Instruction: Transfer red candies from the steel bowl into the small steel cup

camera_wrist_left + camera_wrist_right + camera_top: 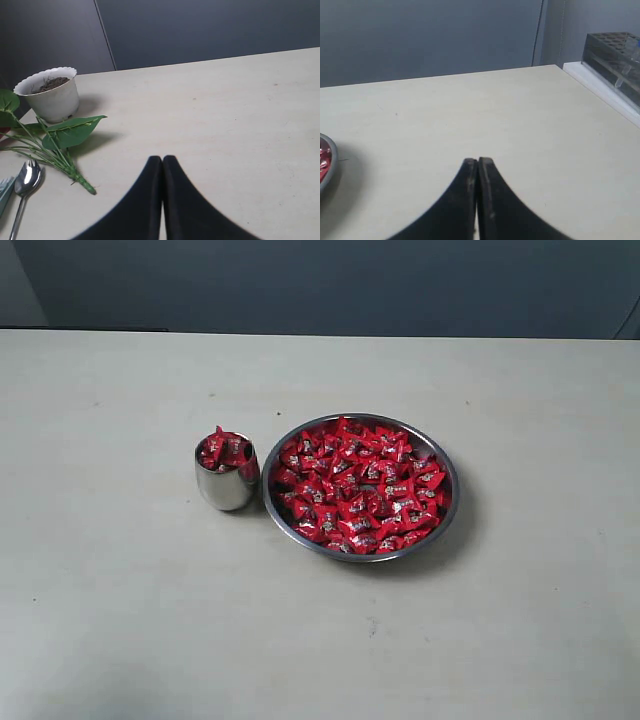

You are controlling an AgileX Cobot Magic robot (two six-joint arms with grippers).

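1. Many red candies [360, 485] fill the steel bowl [362, 559], long axes pointing every way; more heap in the small steel cup [224, 490].
2. Cup upright, mouth up, just left of the bowl, mid-table [120, 620].
3. Jaws closed and empty on the left gripper [162, 159] and the right gripper [477, 161].

Lab bench [120, 640] with tube rack [615, 50]

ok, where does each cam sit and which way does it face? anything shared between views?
Exterior: off the arms, raised, looking down on the table; cup heaped with red candies beside the full bowl; no arm shows.
Left wrist: on the left arm, low, looking across the table past the shut left gripper; white pot, leafy stem, spoon.
Right wrist: on the right arm, low, past the shut right gripper; bowl's edge, rack.
Shared: exterior and right wrist both catch the bowl.
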